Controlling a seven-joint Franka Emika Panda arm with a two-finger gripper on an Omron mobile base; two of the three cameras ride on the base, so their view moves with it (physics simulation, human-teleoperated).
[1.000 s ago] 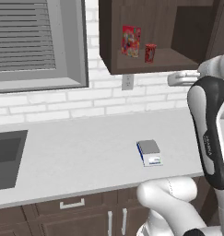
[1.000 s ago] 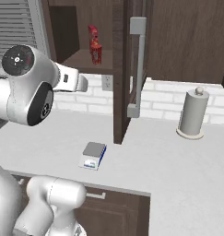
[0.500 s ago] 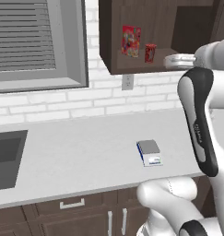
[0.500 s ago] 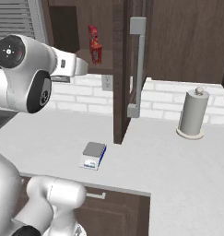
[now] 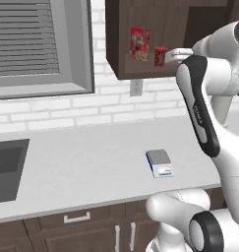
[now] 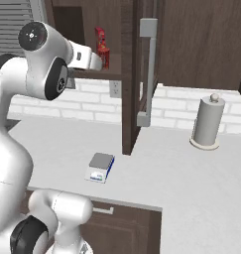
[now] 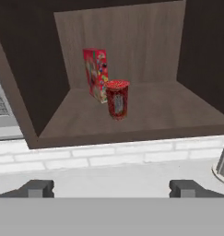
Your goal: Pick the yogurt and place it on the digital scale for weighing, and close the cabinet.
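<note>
In the left base view we see a dark sink (image 5: pixel 5 167) set into the pale counter (image 5: pixel 81 162) at about 9 o'clock, under a window with grey blinds (image 5: pixel 25 42). Moving right, the digital scale (image 5: pixel 159 163) lies flat on the counter at roughly 5 o'clock from the frame centre, with nothing on its grey platform. Above it, at 1 o'clock, the cabinet (image 5: pixel 122 44) stands open, and on its shelf we find a colourful red box (image 5: pixel 139 44) with the yogurt (image 5: pixel 160 56) just to its right, upright. The white arm reaches up toward the shelf, its hand close beside the yogurt, though we cannot make out the fingers there.

In the right base view the arm fills the left side, its wrist pointing toward the yogurt (image 6: pixel 103 55) on the shelf at 11 o'clock. The scale (image 6: pixel 100 166) sits on the counter just left of centre, below the open cabinet door (image 6: pixel 138 74) with its long silver bar handle (image 6: pixel 148 72). A paper towel roll (image 6: pixel 207 122) stands on the counter at 3 o'clock, well apart from the scale.

Through the hand view we look into the cabinet: the box (image 7: pixel 96 73) stands at 12 o'clock and the yogurt (image 7: pixel 117 99) is just in front and to its right, near centre. The gripper (image 7: pixel 111 188) has its fingertips (image 7: pixel 38 188) spread wide apart at the bottom, holding nothing, still short of the shelf edge.
</note>
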